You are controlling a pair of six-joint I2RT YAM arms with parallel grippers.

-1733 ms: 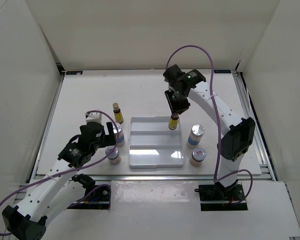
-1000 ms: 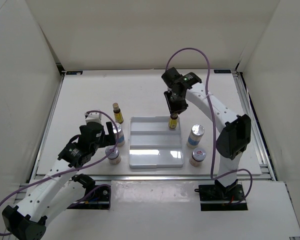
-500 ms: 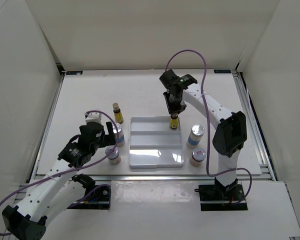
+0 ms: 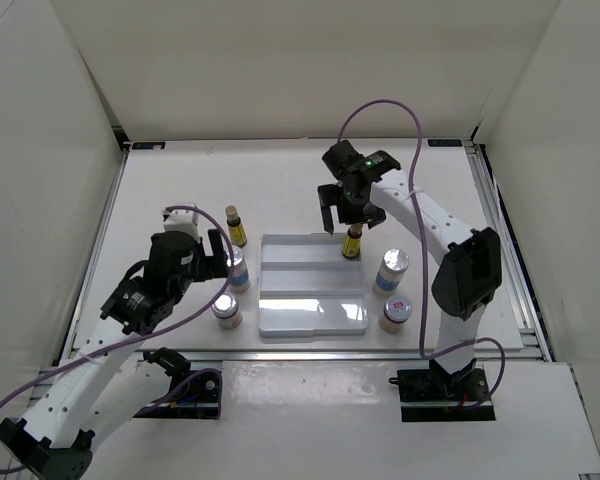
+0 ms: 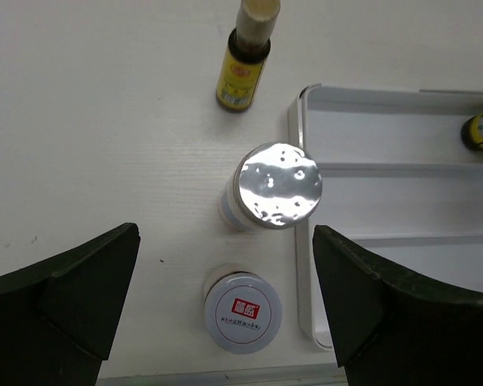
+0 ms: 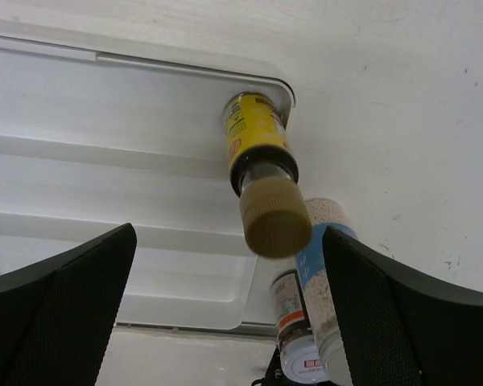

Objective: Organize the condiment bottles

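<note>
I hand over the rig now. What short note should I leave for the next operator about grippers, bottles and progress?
Left gripper: open, holding nothing, above the left blue-label bottle.
Right gripper: open, above the amber bottle, not gripping it.
Done: that bottle stands on the back step of the white tray, right end.
Left to do: five on the table: second amber bottle, left blue-label bottle and left jar left of the tray; right blue-label bottle and right jar right of it.

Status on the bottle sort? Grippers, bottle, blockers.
Right gripper open over amber bottle, upright on tray far step. Left gripper open above silver-capped bottle and jar beside tray. Nothing seen blocking.
</note>
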